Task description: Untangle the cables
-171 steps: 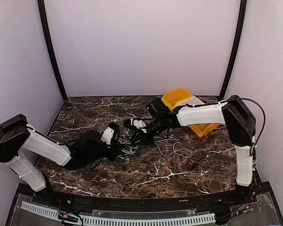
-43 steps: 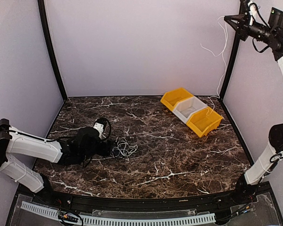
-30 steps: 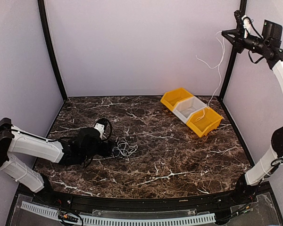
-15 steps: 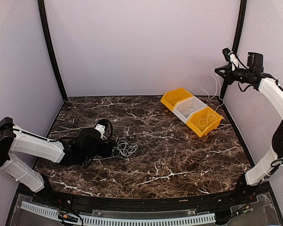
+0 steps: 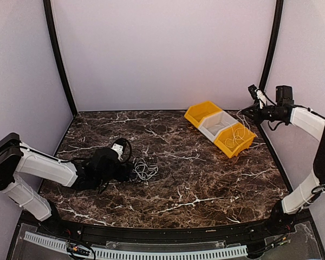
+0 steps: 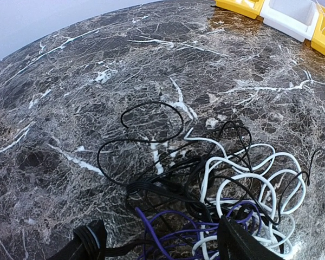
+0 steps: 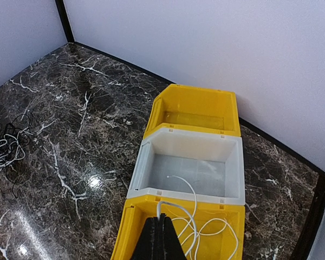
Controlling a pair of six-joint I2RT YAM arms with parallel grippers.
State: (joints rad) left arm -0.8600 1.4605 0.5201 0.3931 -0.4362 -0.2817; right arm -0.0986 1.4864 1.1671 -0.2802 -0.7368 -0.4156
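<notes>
A little left of the middle of the dark marble-patterned table (image 5: 206, 184), a small tangled clump of thin cables (image 5: 144, 169) (image 6: 227, 195): white, black and purple cords, with loose loops spilling toward the middle of the surface

Right against the clump's left side, the left arm's black two-finger gripper (image 5: 128, 171) (image 6: 162, 246), low over the surface, fingers well apart, one on either side of the nearest strands, clamped on nothing

At the far right corner, three open plastic bins in a diagonal row, touching: a yellow bin (image 5: 203, 112) (image 7: 195, 97) farthest back, a white bin (image 5: 218, 123) (image 7: 187, 142) in the middle, a second yellow bin (image 5: 239, 142) (image 7: 230, 211) nearest the right edge

Above that last bin, the right arm's gripper (image 5: 247, 111) (image 7: 161, 238), fingers pressed together on a separate thin white cable (image 5: 235, 132) (image 7: 195, 208)

Below the fingers, loose coils of it inside the second yellow bin, one free end arching over the rim into the white one; all of this well apart from the clump
</notes>
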